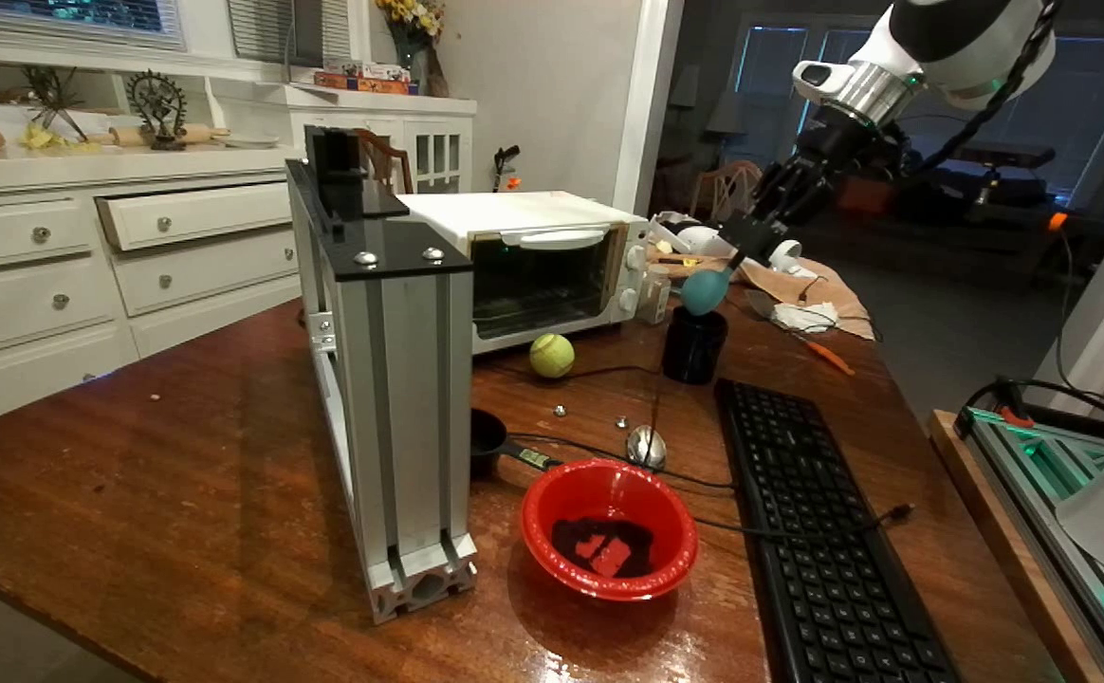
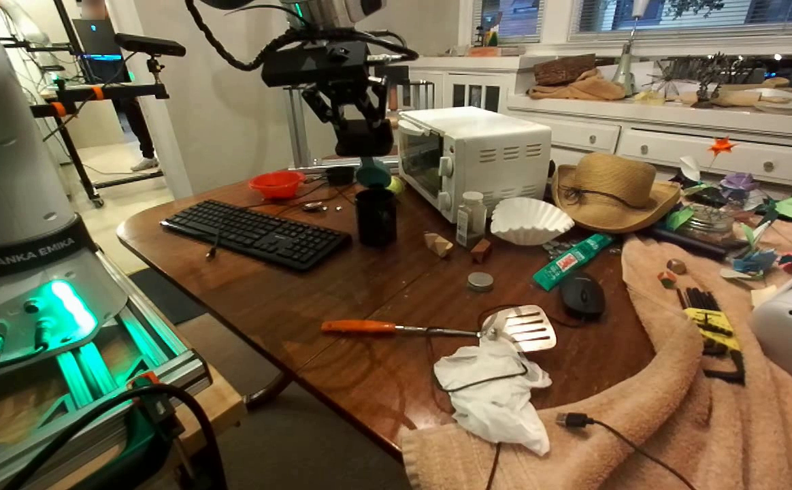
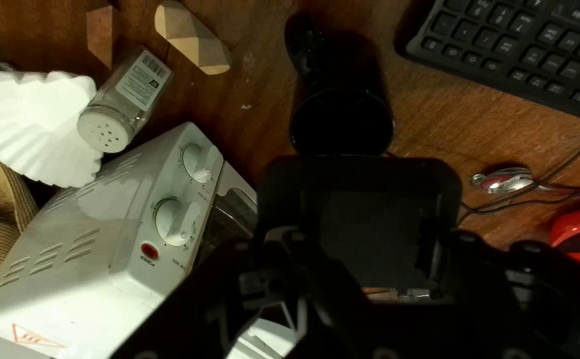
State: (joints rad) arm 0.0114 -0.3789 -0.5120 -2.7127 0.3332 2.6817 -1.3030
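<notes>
My gripper (image 1: 751,235) has its fingers on the sides of a dark block-like piece (image 3: 364,219). A teal spoon (image 1: 705,291) hangs down below this piece, bowl end lowest. The spoon also shows in an exterior view (image 2: 373,174), but it is hidden in the wrist view. A black mug (image 1: 694,346) stands upright on the table just below the spoon; it shows in both exterior views (image 2: 376,221). In the wrist view the mug's dark opening (image 3: 342,124) lies just beyond the held piece. I cannot tell whether the spoon dips below the rim.
A white toaster oven (image 2: 498,156) and a clear shaker (image 2: 471,218) stand close to the mug. A tennis ball (image 1: 552,356), black keyboard (image 1: 827,531), red bowl (image 1: 538,541) with dark contents, and black scoop (image 1: 487,441) are nearby. A tall metal frame (image 1: 405,408) stands alongside.
</notes>
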